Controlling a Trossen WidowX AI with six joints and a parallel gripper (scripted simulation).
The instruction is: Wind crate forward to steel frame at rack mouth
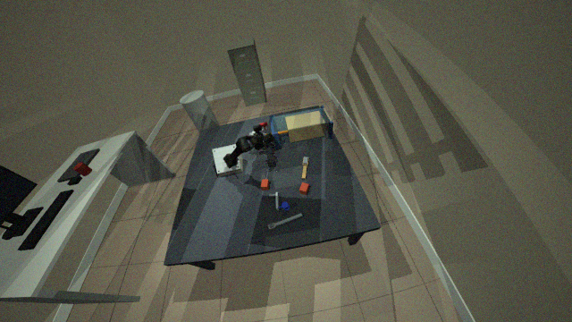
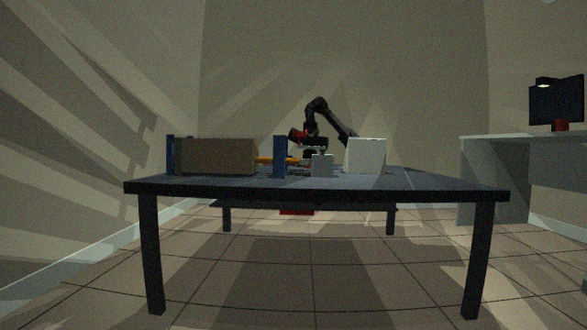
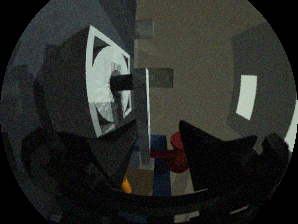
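The tan crate [image 1: 306, 124] [image 2: 217, 157] sits flat inside the clear-panelled cubby, a gap behind the blue frame post [image 2: 280, 157] at the mouth. An orange strap [image 2: 264, 160] runs from its front toward the grey winch [image 2: 322, 165]. The winch top, a pale disc [image 3: 104, 82], shows in the wrist view. The handle's dark key stands at the disc's middle, and its grey crank bar [image 3: 143, 112] reaches toward my fingers. Its red knob [image 3: 178, 154] lies between the fingers, close to the right one. My gripper [image 3: 158, 123] is part open around it, not clamped. Whether a finger touches is unclear.
A white box [image 1: 226, 160] [image 2: 365, 156] stands at the arm's base. Farther along the bench [image 1: 214, 210] lie a hammer-like tool [image 1: 305, 169], two orange-red blocks [image 1: 264, 183] [image 1: 304, 188], an L-shaped bar [image 1: 277, 201], a blue piece [image 1: 285, 206] and a wrench [image 1: 286, 221].
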